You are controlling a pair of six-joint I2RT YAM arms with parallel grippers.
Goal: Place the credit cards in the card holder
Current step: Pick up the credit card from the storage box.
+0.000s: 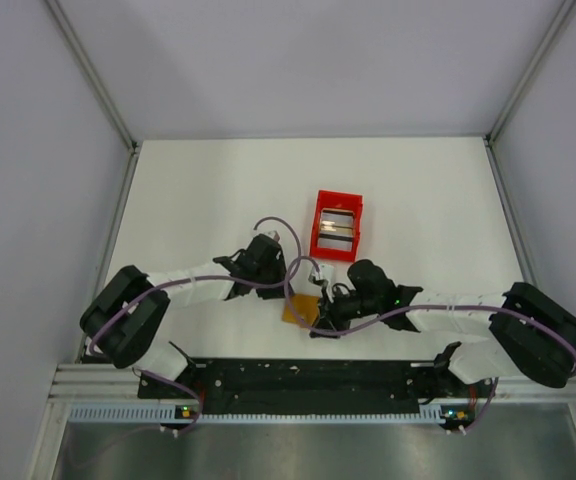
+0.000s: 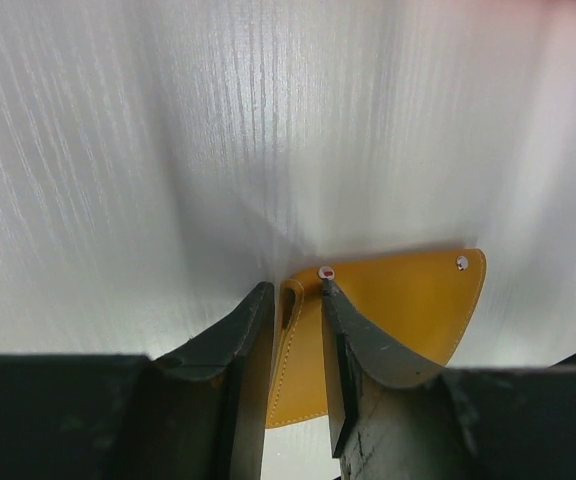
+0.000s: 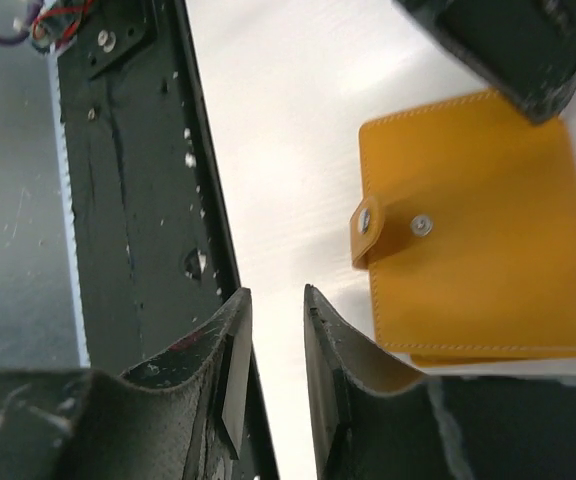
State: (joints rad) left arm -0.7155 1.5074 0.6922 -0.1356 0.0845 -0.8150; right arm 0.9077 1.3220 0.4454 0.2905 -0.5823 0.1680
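The orange card holder (image 1: 298, 310) lies flat on the white table between my two grippers. In the left wrist view its folded edge stands between the fingers of my left gripper (image 2: 293, 290). That edge is close to the left finger (image 2: 253, 320), with a gap to the right one. The rest of the card holder (image 2: 408, 300) spreads to the right. My right gripper (image 3: 276, 292) is open over bare table, just beside the card holder (image 3: 478, 230) and its snap tab (image 3: 365, 225). Grey-white credit cards (image 1: 337, 228) lie in the red tray (image 1: 317, 222).
The red tray stands behind the card holder, mid-table. The dark base rail (image 3: 138, 200) runs close along my right gripper's near side. Grey walls and metal posts (image 1: 88, 70) close in the table at the sides and back.
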